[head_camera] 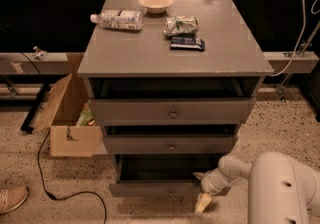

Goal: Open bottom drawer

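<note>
The grey cabinet (170,53) has three drawers. The bottom drawer (155,188) is the lowest one; it stands pulled out a little, and a dark gap shows above its plain grey front. I cannot make out its knob. My gripper (201,195) is at the right end of the bottom drawer's front, low near the floor, on the white arm (280,188) that comes in from the lower right. The middle drawer (170,144) and the top drawer (172,110) also stand slightly out.
On the cabinet top lie a plastic bottle (117,19), a bowl (156,2), a snack bag (181,25) and a dark packet (187,43). An open cardboard box (67,118) stands on the floor to the left. A black cable (47,183) and a shoe (12,199) lie there too.
</note>
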Available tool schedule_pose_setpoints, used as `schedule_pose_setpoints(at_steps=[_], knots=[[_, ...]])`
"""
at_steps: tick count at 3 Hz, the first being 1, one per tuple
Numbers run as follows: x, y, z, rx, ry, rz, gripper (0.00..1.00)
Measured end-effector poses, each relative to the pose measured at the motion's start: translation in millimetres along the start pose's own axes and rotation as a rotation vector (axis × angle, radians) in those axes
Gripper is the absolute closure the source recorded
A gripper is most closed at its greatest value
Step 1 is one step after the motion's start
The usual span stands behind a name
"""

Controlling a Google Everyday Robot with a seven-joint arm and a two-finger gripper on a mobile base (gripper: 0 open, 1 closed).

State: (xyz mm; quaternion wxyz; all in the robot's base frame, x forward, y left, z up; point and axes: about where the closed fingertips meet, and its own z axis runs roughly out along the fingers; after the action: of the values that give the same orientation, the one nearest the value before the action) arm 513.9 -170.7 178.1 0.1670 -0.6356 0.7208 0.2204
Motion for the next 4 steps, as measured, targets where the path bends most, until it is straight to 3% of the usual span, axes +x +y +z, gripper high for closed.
schedule_pose_setpoints(at_steps=[1, 4], knots=[[7.1, 13.5, -0.9, -0.014, 0.008, 0.023, 0.16], [11.5, 27.2, -4.8, -0.034, 0.006, 0.034, 0.86]])
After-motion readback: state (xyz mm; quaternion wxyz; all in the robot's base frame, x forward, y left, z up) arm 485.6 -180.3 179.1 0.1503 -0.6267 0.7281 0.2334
